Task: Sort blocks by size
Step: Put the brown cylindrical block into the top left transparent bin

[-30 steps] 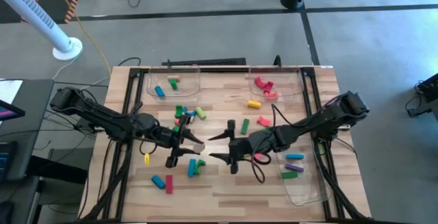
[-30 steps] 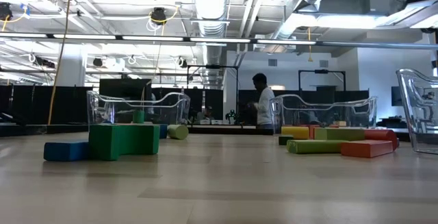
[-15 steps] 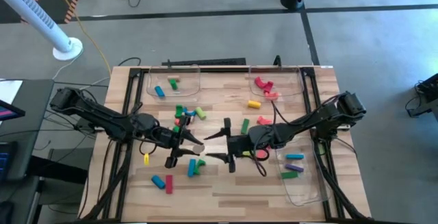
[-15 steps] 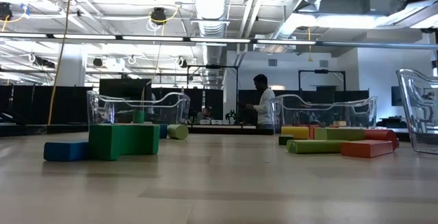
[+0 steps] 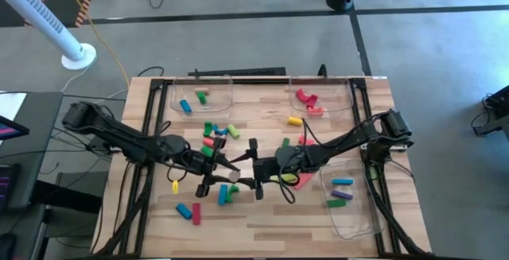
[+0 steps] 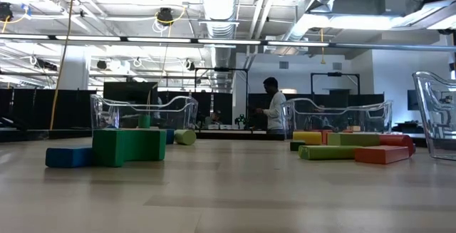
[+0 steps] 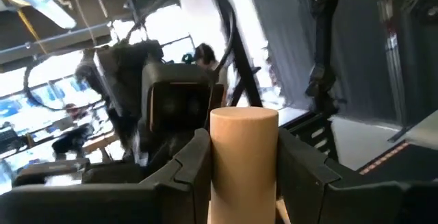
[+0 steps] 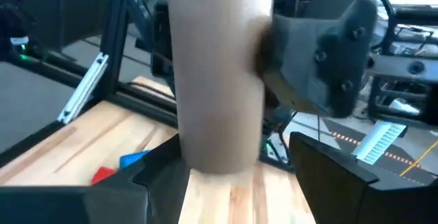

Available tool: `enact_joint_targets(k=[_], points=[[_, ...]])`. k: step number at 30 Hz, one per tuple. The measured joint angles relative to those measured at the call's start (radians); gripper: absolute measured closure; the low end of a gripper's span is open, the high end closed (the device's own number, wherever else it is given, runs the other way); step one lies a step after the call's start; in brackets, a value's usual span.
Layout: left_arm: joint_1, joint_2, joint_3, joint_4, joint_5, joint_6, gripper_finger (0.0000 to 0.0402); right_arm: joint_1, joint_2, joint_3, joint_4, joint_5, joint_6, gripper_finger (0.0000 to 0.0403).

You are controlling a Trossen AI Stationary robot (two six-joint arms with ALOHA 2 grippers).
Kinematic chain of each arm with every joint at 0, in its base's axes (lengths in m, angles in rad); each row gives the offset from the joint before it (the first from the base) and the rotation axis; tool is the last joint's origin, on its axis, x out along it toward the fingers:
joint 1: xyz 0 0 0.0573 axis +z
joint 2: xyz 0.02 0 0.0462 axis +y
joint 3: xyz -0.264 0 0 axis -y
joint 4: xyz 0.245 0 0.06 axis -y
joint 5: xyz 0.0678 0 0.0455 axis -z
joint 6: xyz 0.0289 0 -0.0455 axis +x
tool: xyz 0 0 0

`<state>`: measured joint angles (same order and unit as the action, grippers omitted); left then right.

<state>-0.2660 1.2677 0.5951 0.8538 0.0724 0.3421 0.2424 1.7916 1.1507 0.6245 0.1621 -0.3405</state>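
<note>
Left gripper (image 5: 231,174) sits mid-table, w/ its fingers (image 7: 194,162) clamped on a tan cylinder (image 7: 243,157), held upright between the two dark pads in the left wrist view. Right gripper (image 5: 256,167) faces it from the other side, jaws spread wide, and the same cylinder sits between its fingers (image 8: 328,166) in the right wrist view; can't tell if they touch it yet. Cylinder is smooth plain wood, round w/ a flat end.

Other blocks: small painted wooden bits scattered on the pale plank table (image 5: 262,220). Cluster of green, red and blue pieces (image 5: 215,130) just beyond the left gripper; a yellow piece (image 5: 175,187) by the left arm; blue (image 5: 184,210) and red (image 5: 197,215) bars near the front edge, green and blue ones (image 5: 225,194) close to the grippers. Yellow cylinder (image 5: 295,121) lies further back on the right.

Clear plastic trays: back-left tray (image 5: 227,93) has blue and green pieces, back-right tray (image 5: 348,93) has pink/red ones, right tray (image 5: 354,224) has blue, purple and green bars laid flat.

Low view: green block (image 6: 128,147) and blue bar (image 6: 69,156) at left, green and orange-red bars (image 6: 356,152) at right; a person (image 6: 274,117) stands far off in the room
</note>
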Motion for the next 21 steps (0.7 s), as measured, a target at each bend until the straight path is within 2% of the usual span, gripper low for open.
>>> enact_joint_targets(k=[15,21], points=[[0.001,0.01,-0.002,0.002,-0.01,-0.002,0.028,0.0,-0.003,0.004,-0.038,0.016,0.041,0.0129],[0.001,0.01,-0.002,-0.019,-0.026,-0.002,0.028,0.0,-0.003,0.004,-0.048,0.018,0.042,0.0166]])
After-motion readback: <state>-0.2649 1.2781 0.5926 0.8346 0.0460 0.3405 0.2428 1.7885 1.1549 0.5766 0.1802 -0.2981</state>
